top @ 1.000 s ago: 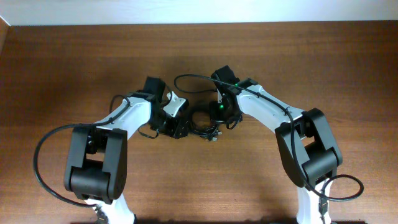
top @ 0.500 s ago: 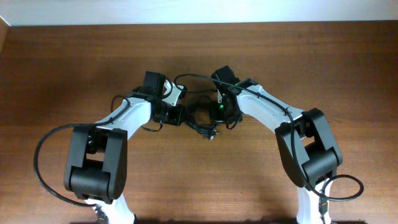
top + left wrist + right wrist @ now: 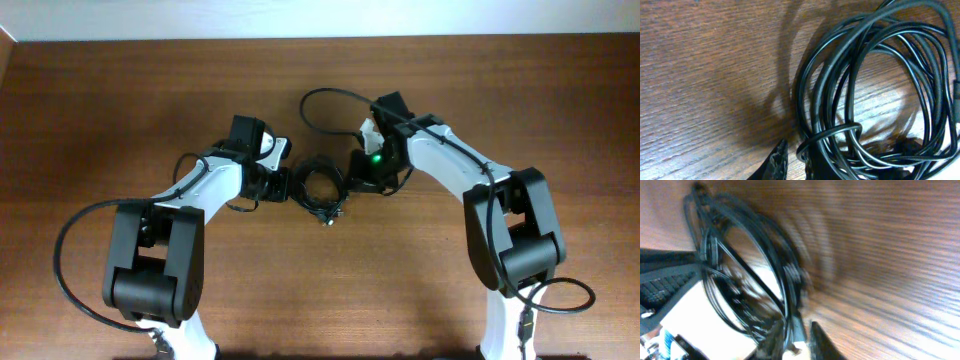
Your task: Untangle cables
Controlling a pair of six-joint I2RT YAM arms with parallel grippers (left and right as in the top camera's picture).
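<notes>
The cables (image 3: 322, 190) are a small coiled bundle of thin black cords on the wooden table, between my two grippers. One plug end sticks out at the bundle's lower edge (image 3: 329, 218). My left gripper (image 3: 285, 185) is at the bundle's left edge. In the left wrist view the coil (image 3: 875, 90) fills the right side, and the fingertips (image 3: 792, 165) are nearly together on its left strands. My right gripper (image 3: 355, 182) is at the bundle's right edge. In the blurred right wrist view its fingers (image 3: 792, 340) are opening around a strand of the coil (image 3: 740, 255).
The right arm's thicker black cable (image 3: 325, 100) loops over the table behind the bundle. The left arm's thick cable (image 3: 70, 250) arcs out at the left. A pale wall strip (image 3: 320, 18) borders the table's far edge.
The left gripper moved up to the bundle's left edge and narrowed. The right arm swung right and back, and the bundle shifted slightly left.
</notes>
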